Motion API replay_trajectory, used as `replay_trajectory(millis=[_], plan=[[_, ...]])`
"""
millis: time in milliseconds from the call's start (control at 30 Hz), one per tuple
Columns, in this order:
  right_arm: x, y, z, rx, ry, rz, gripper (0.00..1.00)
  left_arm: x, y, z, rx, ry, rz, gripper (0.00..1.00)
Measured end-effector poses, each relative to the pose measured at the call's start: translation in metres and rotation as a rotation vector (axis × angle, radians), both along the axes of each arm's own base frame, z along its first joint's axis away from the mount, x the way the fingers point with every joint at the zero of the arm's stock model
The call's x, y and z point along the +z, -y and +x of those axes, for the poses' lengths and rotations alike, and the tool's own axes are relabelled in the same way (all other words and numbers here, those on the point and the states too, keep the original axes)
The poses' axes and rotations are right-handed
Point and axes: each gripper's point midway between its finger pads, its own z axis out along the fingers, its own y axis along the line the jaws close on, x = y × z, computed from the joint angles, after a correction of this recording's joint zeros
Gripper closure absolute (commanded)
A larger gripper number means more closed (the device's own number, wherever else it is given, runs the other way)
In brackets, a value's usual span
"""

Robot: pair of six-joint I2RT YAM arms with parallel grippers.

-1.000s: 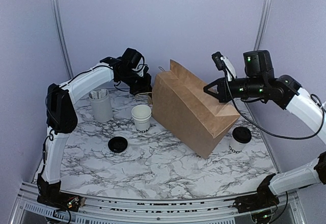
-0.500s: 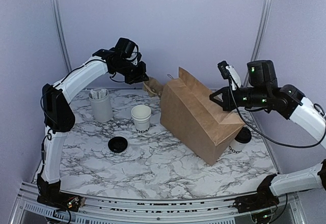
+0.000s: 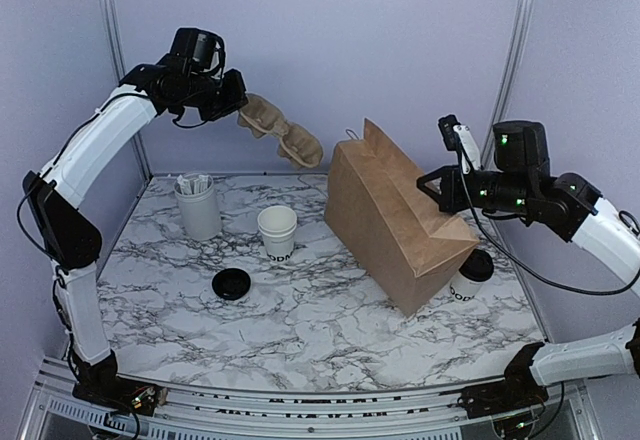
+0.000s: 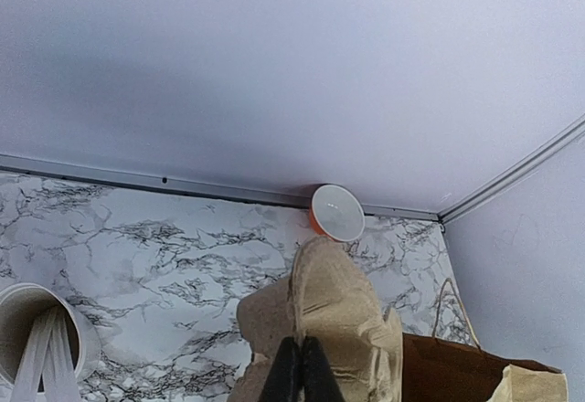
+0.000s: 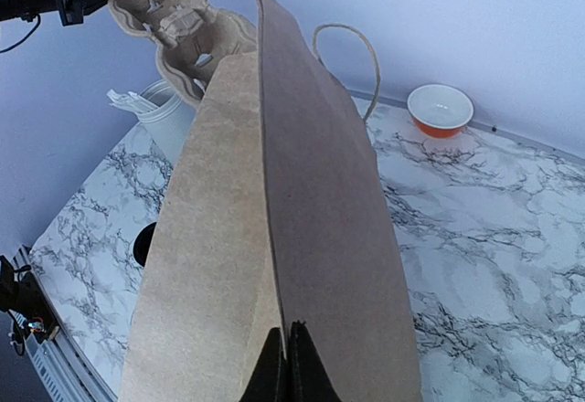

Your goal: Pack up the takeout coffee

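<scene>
Marble-look table (image 3: 330, 330), white w/ grey veins. Brown paper bag (image 3: 395, 225) sits tilted, its near bottom edge on the tabletop. Lidded white cup (image 3: 471, 276) is just right of bag, partly hidden by it, w/ dark lettering low on its side. Open white cup (image 3: 277, 232) is left of bag, near it. Loose black lid (image 3: 231, 284) lies flat, further left of bag & nearer the front. White holder w/ packets (image 3: 198, 210) is furthest left of bag. Orange bowl (image 5: 440, 110) is behind bag, by the back wall.

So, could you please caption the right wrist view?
Right hand pinching the paper bag; cardboard cup carrier aloft behind it.
</scene>
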Motion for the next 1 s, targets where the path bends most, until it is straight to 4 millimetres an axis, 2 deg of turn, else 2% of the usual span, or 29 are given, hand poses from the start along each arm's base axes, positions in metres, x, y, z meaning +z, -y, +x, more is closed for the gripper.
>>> replay_trajectory(millis=[100, 200, 300, 400, 533, 667, 833, 900, 1000], plan=[[0.000, 0.001, 0.001, -0.010, 0.003, -0.002, 0.98, 0.000, -0.008, 0.000, 0.031, 0.006, 0.013, 1.00], [0.000, 0.003, 0.003, -0.024, 0.006, -0.007, 0.98, -0.012, -0.021, -0.002, 0.059, -0.018, 0.036, 1.00], [0.000, 0.005, 0.007, -0.045, 0.019, -0.004, 0.98, -0.019, -0.032, -0.016, 0.053, -0.047, 0.040, 1.00], [0.004, 0.006, 0.012, -0.073, 0.040, 0.011, 0.98, -0.024, -0.039, -0.046, 0.000, -0.084, 0.021, 1.00], [0.013, 0.008, 0.024, -0.120, 0.088, 0.034, 0.98, -0.036, -0.033, -0.101, -0.129, -0.129, -0.019, 1.00], [0.022, 0.008, 0.038, -0.166, 0.138, 0.057, 0.98, -0.075, -0.017, -0.162, -0.269, -0.202, -0.028, 1.00], [0.025, 0.003, 0.051, -0.191, 0.178, 0.096, 0.98, -0.156, 0.017, -0.231, -0.442, -0.331, 0.000, 1.00], [0.022, 0.000, 0.054, -0.192, 0.190, 0.111, 0.98, -0.194, 0.029, -0.256, -0.496, -0.390, 0.023, 1.00], [0.015, -0.007, 0.056, -0.192, 0.198, 0.117, 0.98, -0.231, 0.038, -0.277, -0.541, -0.447, 0.050, 1.00]])
